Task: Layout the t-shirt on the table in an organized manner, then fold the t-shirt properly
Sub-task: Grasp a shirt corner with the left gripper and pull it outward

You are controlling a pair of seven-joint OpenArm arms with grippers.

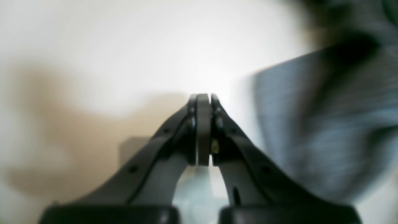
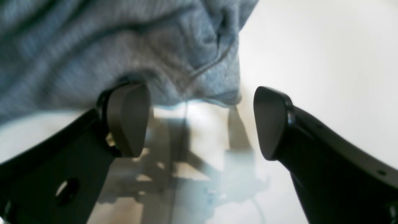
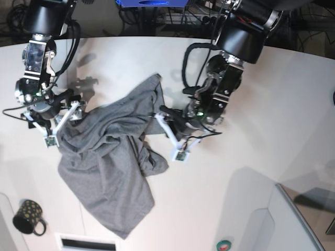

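T-shirt (image 3: 112,162), heather-grey, lay crumpled and partly bunched on the white desk (image 3: 272,104), between the two arms; no layout or fold was yet achieved. Left tool (image 1: 203,99) was pressed together, gripping nothing, just beside the cloth's right edge. Right tool (image 2: 199,121) stood apart at the cloth's left edge. Flattening and all folding remained. A dotted mug (image 3: 29,217) stood near left.

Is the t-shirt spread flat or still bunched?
Bunched: the t-shirt lies crumpled on the table, with deep folds and one end twisted upward; no sleeves laid out.
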